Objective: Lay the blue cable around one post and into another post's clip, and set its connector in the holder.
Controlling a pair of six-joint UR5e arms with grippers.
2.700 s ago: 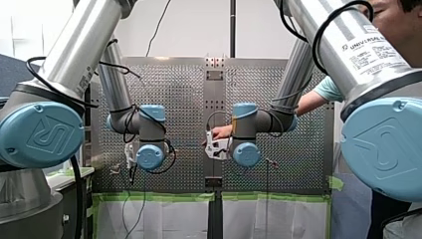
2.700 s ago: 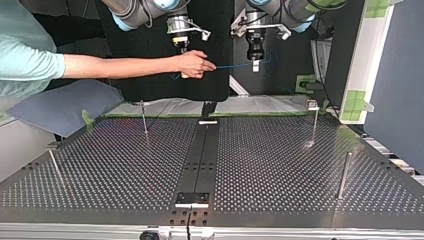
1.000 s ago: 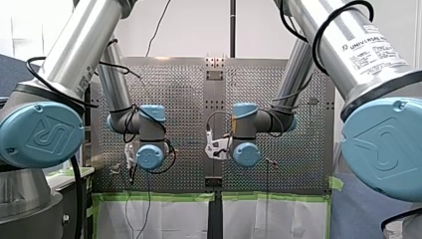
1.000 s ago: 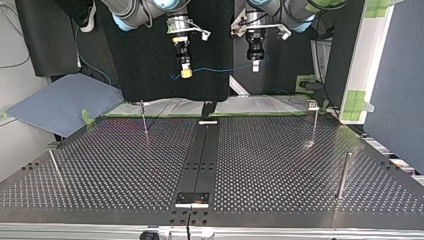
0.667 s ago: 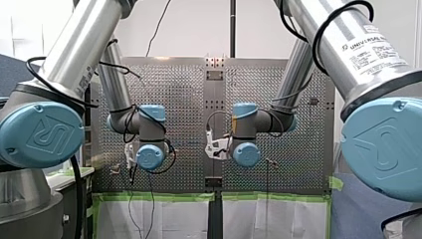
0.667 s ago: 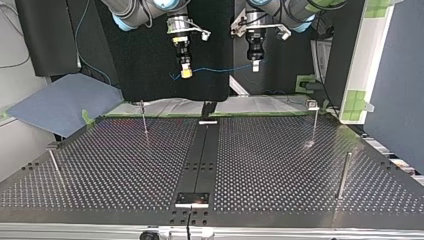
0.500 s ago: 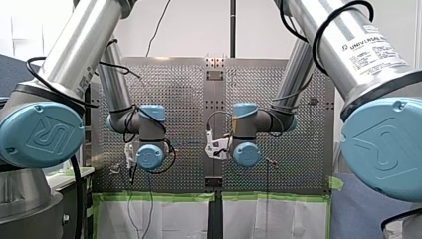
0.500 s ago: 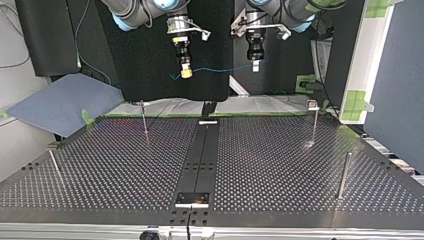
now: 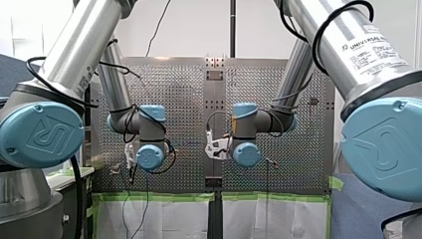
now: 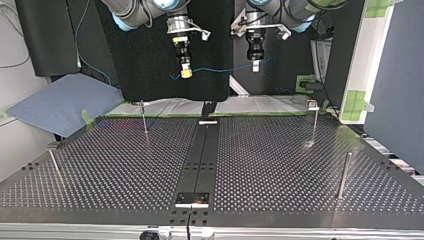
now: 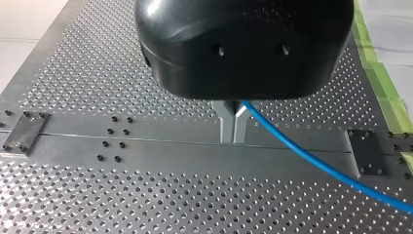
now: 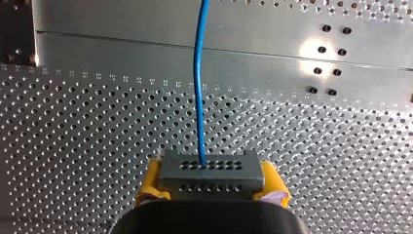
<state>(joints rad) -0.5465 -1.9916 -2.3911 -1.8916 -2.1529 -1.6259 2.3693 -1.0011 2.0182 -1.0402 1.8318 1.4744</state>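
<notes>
Blue cable (image 10: 220, 68): is hanging in the air between my right tool (image 10: 186, 73) and my left tool (image 10: 255, 66), sagging slightly, well above the perforated metal surface (image 10: 280, 165) and touching no post; a short loose end is curling out past my right tool.
Connector (image 12: 212, 170): a grey block with rows of small holes is sitting crosswise between the yellow pads (image 12: 150, 187), with the cable running out of its middle, ahead of the tool; the tool's black body is hiding its lower edge.
Grip of my right tool: the pads are pressing on both ends of the connector, clamped on it.
Grip of my left tool: the metal fingers (image 11: 233, 124) are pinching together with no gap showing, and the cable is coming out beside them; the black housing is covering the exact point of contact.
Posts (image 10: 144, 117): four thin rods are standing upright near the surface's corners, all apart from the cable; their tops are too small to show which one is carrying a clip.
Centre strip (image 10: 200, 155): a dark band is running down the middle of the surface with a small fixture at each end; which one is the holder is not readable.
Front view: the blue wrist joints are blocking both tools, and the cable is hard to make out there.
</notes>
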